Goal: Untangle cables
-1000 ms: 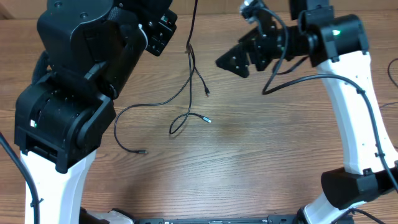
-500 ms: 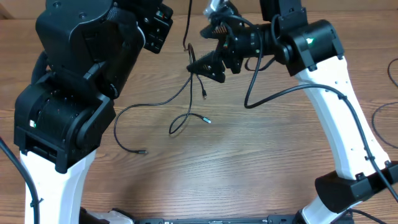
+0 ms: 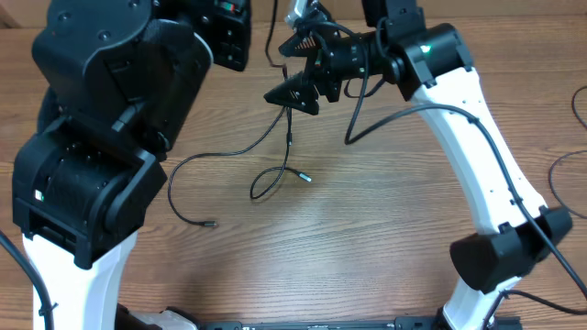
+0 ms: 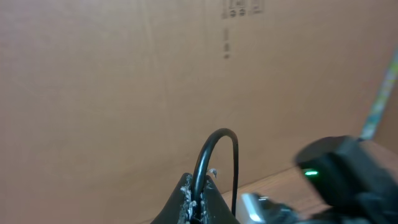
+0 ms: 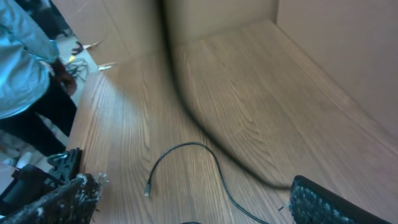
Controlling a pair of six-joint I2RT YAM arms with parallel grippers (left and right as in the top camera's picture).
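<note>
Here, the left gripper (image 4: 198,190) is clamped tight on a bend of the cables (image 3: 287,133), a small arch of black cord standing up out of its closed fingertips in its own wrist view. The right gripper (image 5: 189,190) stands wide apart, holding nothing; in the overhead view it hovers just at 12 o'clock of the strands, and a blurred dark cord crosses between its fingers (image 5: 59,196) without being pinched. From the lifted end the cords drop toward 6 o'clock onto the table (image 3: 385,238), where they open into a small loop ending in a silvery plug (image 3: 306,178); a second strand sweeps off toward 8 o'clock to another plug end (image 3: 212,223). These cords look thin, light and limp, so they should slide and follow any pull rather than resist. A pinch across a single strand just below the crossing, toward 6 o'clock of the open jaws, seems the sensible hold; tugging by the plug risks tightening the loop
</note>
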